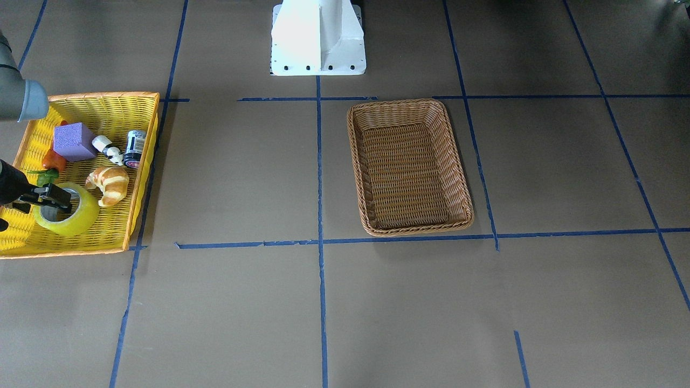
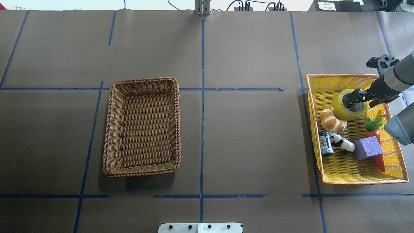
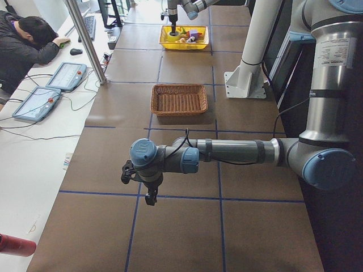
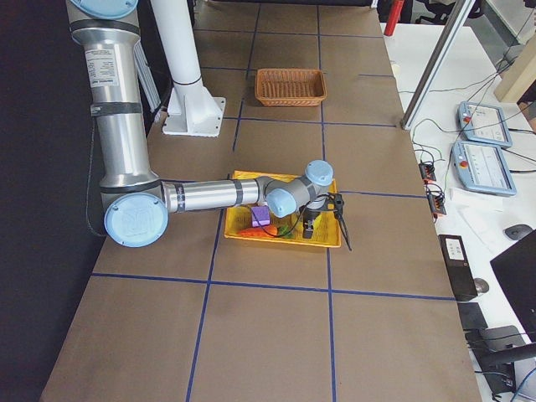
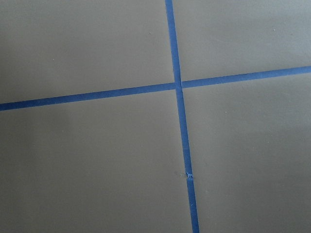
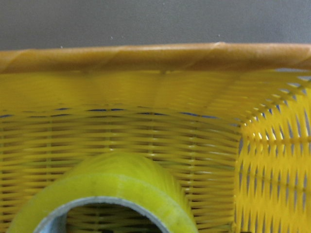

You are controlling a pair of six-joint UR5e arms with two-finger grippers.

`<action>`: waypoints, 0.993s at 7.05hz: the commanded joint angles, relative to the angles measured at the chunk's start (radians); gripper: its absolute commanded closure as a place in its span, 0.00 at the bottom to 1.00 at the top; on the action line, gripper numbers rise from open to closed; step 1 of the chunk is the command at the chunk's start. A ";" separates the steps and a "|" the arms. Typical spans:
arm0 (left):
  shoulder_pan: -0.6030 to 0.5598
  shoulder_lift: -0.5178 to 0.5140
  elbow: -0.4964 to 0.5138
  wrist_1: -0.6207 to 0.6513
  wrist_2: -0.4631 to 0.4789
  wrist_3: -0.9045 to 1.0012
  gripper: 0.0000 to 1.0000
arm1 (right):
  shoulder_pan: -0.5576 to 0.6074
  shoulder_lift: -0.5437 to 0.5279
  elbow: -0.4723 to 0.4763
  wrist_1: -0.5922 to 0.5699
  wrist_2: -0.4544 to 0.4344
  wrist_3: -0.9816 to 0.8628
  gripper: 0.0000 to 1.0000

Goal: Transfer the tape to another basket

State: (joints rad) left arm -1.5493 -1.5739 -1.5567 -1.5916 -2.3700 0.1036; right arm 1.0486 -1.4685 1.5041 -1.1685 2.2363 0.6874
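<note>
Yellow-green and translucent, the wide roll of packing tape (image 2: pixel 343 112) with a whitish core lay tilted in the bright yellow woven basket with an orange rim (image 2: pixel 355 182). That basket sat at the table's right end, and the tape was in the half toward the far edge.

The move looked barely begun. The brown wicker tray basket with rounded corners and a braided rim (image 2: pixel 142 81), left of the table's middle, held nothing, so grasp, lift, carry and release all seemed left to do.

The right gripper (image 2: pixel 354 99) sat at the roll's upper rim with its dark fingers wide open about the wall. They were not yet clamped on it.

The left gripper (image 3: pixel 148 191) hung over bare brown paper near the table's left end, its opening impossible to judge.

The roll's glossy, smooth curve might slip in a grip. A glazed golden croissant (image 2: pixel 331 119) lay just beside it, and a matte purple foam cube (image 2: pixel 367 148) lay further off
</note>
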 commanded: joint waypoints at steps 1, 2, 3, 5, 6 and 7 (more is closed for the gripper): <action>0.000 0.000 0.000 -0.001 0.000 0.001 0.00 | 0.001 -0.009 0.011 0.003 0.002 -0.011 0.96; 0.000 0.000 -0.002 -0.001 0.000 -0.001 0.00 | 0.001 -0.021 0.019 0.001 -0.001 -0.009 1.00; 0.000 0.000 -0.002 0.001 0.000 -0.001 0.00 | 0.004 -0.033 0.027 0.001 0.003 -0.009 1.00; -0.002 0.006 -0.025 0.001 -0.012 -0.004 0.00 | 0.056 -0.055 0.104 -0.011 0.012 -0.006 1.00; -0.002 0.006 -0.035 0.001 -0.055 -0.004 0.00 | 0.076 -0.058 0.170 -0.014 0.022 0.004 1.00; 0.000 0.005 -0.042 -0.001 -0.058 -0.004 0.00 | 0.085 -0.055 0.221 -0.013 0.061 0.007 1.00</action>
State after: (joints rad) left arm -1.5503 -1.5689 -1.5882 -1.5912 -2.4114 0.1001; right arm 1.1168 -1.5229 1.6599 -1.1800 2.2650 0.6889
